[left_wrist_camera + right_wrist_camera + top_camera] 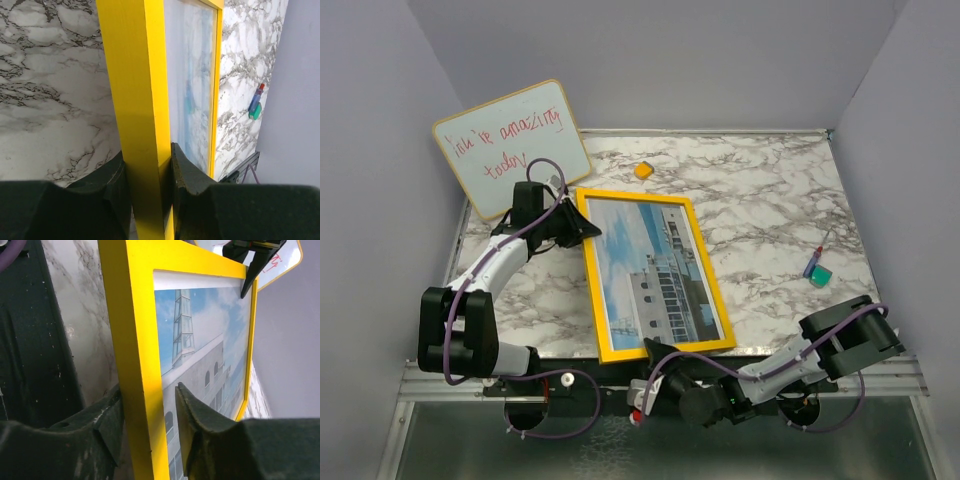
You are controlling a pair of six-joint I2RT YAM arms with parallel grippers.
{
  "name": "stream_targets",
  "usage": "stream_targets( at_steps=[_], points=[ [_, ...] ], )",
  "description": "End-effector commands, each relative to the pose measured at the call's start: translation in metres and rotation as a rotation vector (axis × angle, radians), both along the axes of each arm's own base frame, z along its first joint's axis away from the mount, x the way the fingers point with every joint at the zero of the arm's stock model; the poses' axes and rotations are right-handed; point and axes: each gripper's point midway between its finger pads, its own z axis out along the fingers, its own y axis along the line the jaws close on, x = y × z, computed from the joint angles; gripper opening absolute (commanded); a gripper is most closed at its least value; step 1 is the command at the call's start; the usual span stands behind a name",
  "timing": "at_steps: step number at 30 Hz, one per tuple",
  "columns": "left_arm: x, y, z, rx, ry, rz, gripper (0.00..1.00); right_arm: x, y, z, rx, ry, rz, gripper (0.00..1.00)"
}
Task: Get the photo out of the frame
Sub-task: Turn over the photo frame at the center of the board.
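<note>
Only the left wrist view shows the left gripper (148,159) clamping the frame (132,75). The right gripper (148,391) straddles its border (grip unclear).

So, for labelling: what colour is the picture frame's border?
Bright yellow; the rectangular picture frame shows best in the top external view.

White-and-grey marble-patterned worktop (770,200): level, evenly lit. Plain pale lavender-grey wall panels (670,60) enclose it at rear and both sides. Ribbed grey metal rail (420,388) runs along the near edge.
</note>
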Motion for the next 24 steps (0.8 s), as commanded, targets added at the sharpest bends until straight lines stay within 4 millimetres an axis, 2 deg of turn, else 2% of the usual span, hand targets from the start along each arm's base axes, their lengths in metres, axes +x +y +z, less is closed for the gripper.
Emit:
stream_targets(
  at_steps=[1, 4, 6, 8, 10, 12, 20, 24],
  points=[
    [0.006, 0.007, 0.003, 0.113, -0.147, -0.079, 0.08, 0.013, 0.0, 0.015, 0.089, 0.013, -0.089, 0.39],
    [0.0, 0.001, 0.002, 0.066, -0.136, -0.084, 0.36, 0.01, 0.007, 0.017, 0.126, 0.049, -0.093, 0.32],
    [-0.005, -0.002, 0.002, 0.042, -0.131, -0.091, 0.51, 0.009, 0.01, 0.016, 0.146, 0.068, -0.107, 0.22],
    [-0.009, -0.001, 0.002, 0.035, -0.125, -0.086, 0.56, 0.01, 0.012, 0.012, 0.149, 0.068, -0.132, 0.12],
    [-0.013, -0.002, 0.003, 0.022, -0.118, -0.081, 0.61, 0.012, 0.013, 0.01, 0.159, 0.062, -0.158, 0.11],
    [-0.017, -0.004, 0.006, 0.002, -0.114, -0.081, 0.62, 0.015, 0.013, 0.011, 0.183, 0.055, -0.188, 0.08],
    [-0.051, -0.004, 0.006, -0.063, -0.09, -0.019, 0.78, 0.021, 0.012, 0.016, 0.273, 0.083, -0.231, 0.08],
    [-0.068, -0.008, 0.001, -0.132, -0.091, 0.03, 0.82, 0.02, 0.016, 0.018, 0.278, 0.098, -0.22, 0.08]
  ],
)
